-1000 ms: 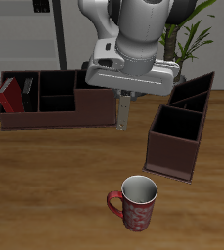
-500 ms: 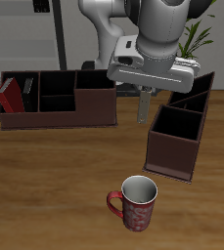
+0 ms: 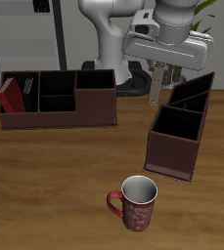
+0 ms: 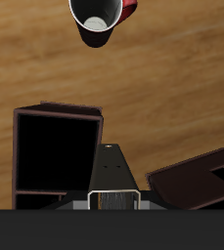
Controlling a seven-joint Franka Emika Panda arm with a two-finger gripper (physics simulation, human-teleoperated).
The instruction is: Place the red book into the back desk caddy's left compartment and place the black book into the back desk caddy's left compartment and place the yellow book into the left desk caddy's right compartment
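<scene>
Yellow book (image 3: 156, 86) hangs upright, long axis vertical; fingers (image 3: 153, 70) clamp its top.

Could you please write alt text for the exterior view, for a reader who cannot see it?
The robot's gripper hangs over a dark desk caddy, holding a thin upright object. A longer caddy farther back holds a red book; a red mug stands near the table's front edge.

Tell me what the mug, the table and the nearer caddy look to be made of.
Mug: seems glazed ceramic; red patterned outside, pale grey inside, with a soft sheen.
Table: looks like wood or wood-look laminate; brown grain streaks, matte.
Nearer caddy: dark brown, thin flat walls, matte; could be leatherette, board or plastic, and the render leaves that open.
</scene>
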